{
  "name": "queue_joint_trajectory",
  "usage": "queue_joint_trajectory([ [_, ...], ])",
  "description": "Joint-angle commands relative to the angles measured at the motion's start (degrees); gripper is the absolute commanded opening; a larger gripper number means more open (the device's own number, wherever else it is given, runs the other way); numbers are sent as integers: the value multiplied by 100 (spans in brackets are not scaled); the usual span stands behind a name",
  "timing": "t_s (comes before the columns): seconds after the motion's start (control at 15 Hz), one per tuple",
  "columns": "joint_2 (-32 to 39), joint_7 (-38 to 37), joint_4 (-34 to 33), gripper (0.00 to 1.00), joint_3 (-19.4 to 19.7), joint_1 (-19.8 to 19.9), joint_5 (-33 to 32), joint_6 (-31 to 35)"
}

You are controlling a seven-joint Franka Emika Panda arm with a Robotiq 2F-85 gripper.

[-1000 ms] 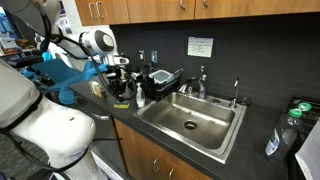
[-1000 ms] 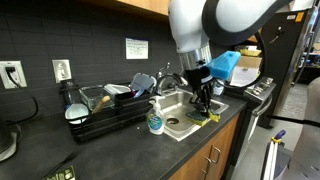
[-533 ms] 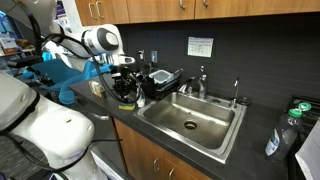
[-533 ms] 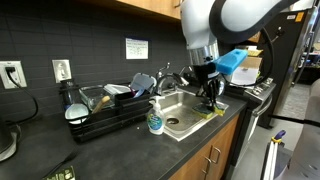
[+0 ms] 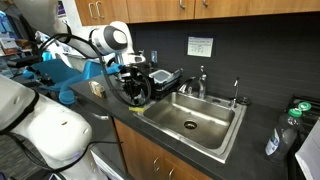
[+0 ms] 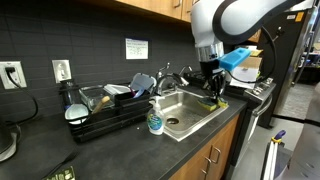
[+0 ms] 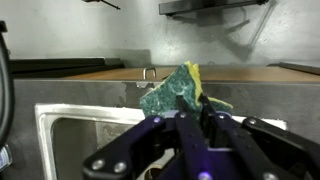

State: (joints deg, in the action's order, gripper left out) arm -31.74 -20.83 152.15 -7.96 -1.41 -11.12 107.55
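My gripper point(image 7: 188, 108) is shut on a sponge point(image 7: 172, 90) with a green scouring face and a yellow body; the sponge sticks out past the fingertips. In both exterior views the gripper point(image 5: 137, 92) point(image 6: 213, 96) hangs just above the edge of the steel sink point(image 5: 214, 126) point(image 6: 176, 124), with the sponge point(image 6: 213, 104) at its tip. The wrist view shows the sink basin point(image 7: 80, 135) below and a wooden cabinet front behind the sponge.
A black dish rack point(image 6: 108, 116) with dishes stands on the dark counter beside the sink. A small soap bottle point(image 6: 156, 122) stands at the sink's corner. A faucet point(image 5: 201, 80) rises at the back. A bottle point(image 5: 272, 143) stands near the counter's end.
The gripper has moved sideways along the counter edge with the sponge, rising slightly, and now hangs over the sink's rim.
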Motion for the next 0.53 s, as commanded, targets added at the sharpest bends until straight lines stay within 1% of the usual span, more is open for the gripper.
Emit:
queue_joint_trajectory([
  [0.0, -195, 257, 141, 4, 161, 217, -311, 238],
  [0.2, -139, 317, 139, 4, 216, 369, -635, 466],
  [0.47, -31, 349, 207, 4, 276, 563, -1079, 937],
])
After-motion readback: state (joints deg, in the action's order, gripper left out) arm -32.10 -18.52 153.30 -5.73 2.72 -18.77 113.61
